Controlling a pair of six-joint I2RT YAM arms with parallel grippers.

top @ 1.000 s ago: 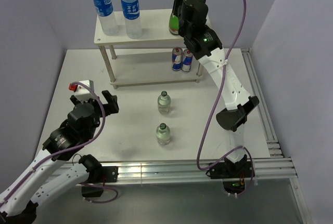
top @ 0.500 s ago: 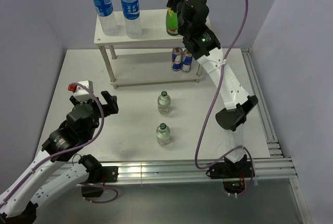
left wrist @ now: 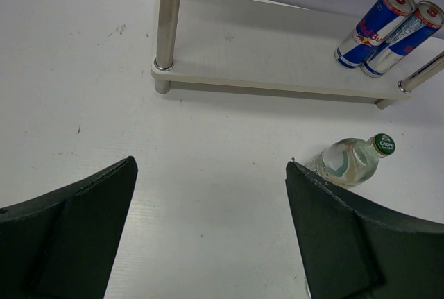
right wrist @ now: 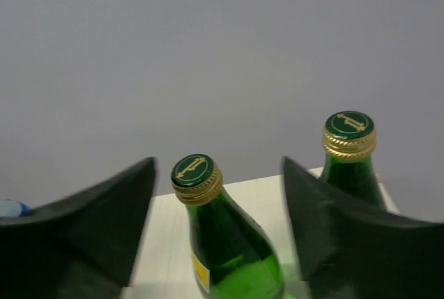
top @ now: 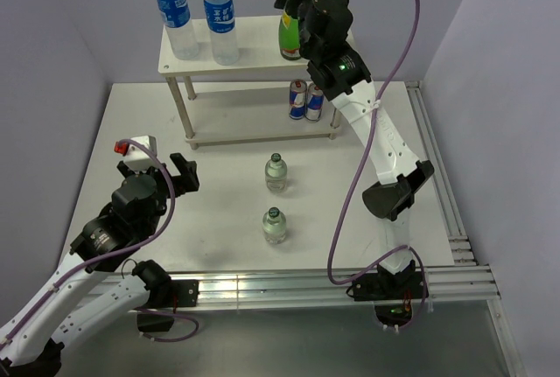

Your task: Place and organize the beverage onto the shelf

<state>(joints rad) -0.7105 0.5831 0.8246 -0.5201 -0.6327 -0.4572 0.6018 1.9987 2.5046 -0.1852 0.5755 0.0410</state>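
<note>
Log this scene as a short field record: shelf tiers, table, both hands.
Shelf: pale beige wooden two-tier rack
Top tier: two clear plastic bottles with blue labels at left; two green glass bottles with gold-rimmed caps at right
Lower tier: two blue-and-silver cans at the right end
White table: two small clear glass bottles with green caps, upright, in front of the shelf
Left hand: open, empty, above the table
Right hand: open, jaws either side of one green bottle's neck, not gripping
</note>
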